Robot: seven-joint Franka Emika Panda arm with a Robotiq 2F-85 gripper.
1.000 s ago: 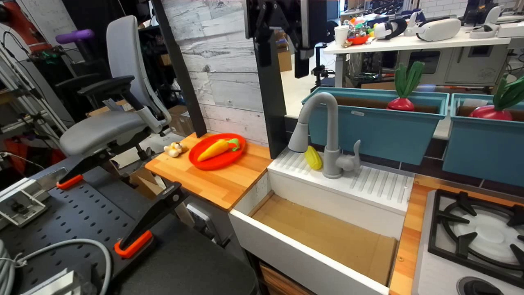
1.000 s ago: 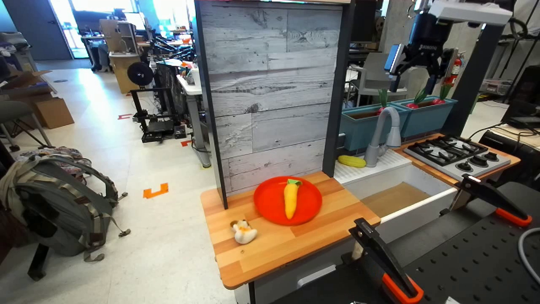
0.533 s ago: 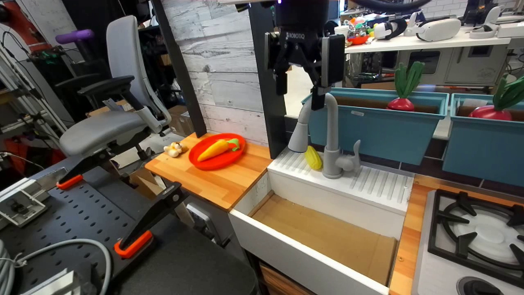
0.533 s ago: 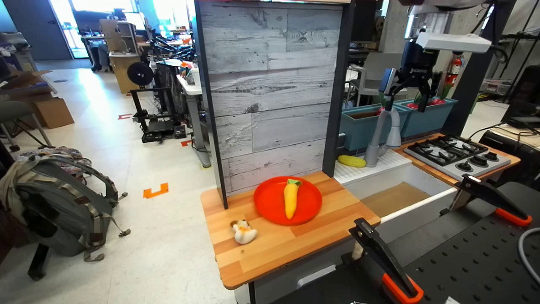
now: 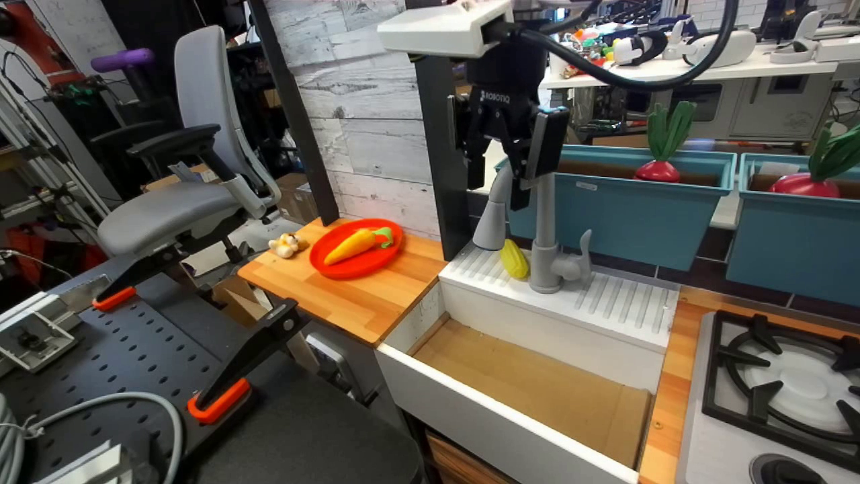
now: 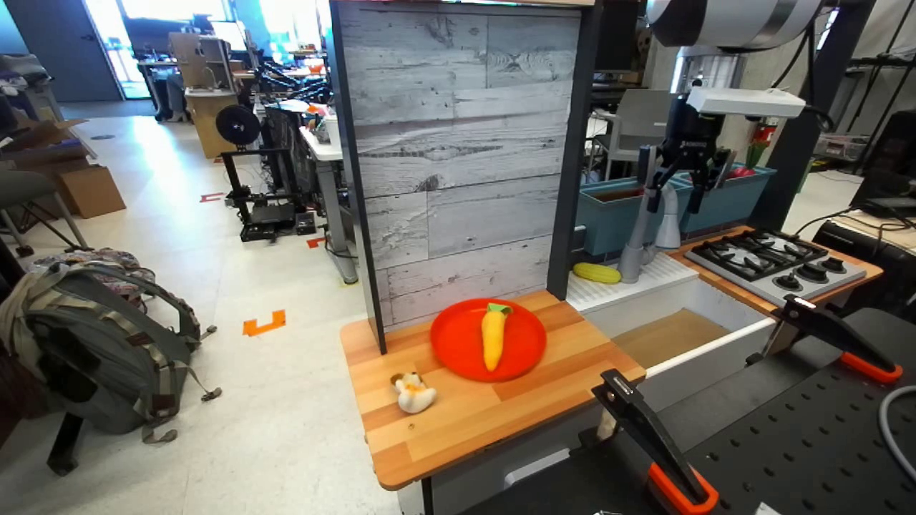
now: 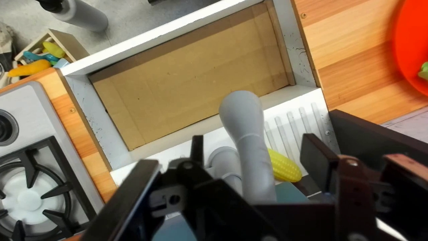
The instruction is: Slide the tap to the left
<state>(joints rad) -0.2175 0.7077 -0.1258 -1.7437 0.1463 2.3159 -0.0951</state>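
Note:
The tap [image 5: 545, 218] is a tall grey gooseneck at the back of the white sink. In an exterior view its spout head hangs to the left of its upright neck, and its small lever handle [image 5: 583, 255] sits at the right of the base. The tap also shows in an exterior view [image 6: 634, 250] and in the wrist view [image 7: 245, 134]. My gripper [image 5: 497, 183] is open and points down at the top of the tap. It also shows in an exterior view [image 6: 673, 202]. In the wrist view the spout lies between the two spread fingers [image 7: 255, 152]. I cannot tell whether a finger touches it.
A yellow corn cob [image 5: 514, 259] lies beside the tap base. Blue planters [image 5: 625, 215] stand behind, and a dark post [image 5: 440, 148] stands left of the sink. A red plate [image 5: 349, 269] holds a yellow carrot-like toy. A stove [image 5: 799, 390] is at the right.
My gripper has come down from above to the top of the tap, its fingers staying apart. The tap and the other objects have not moved.

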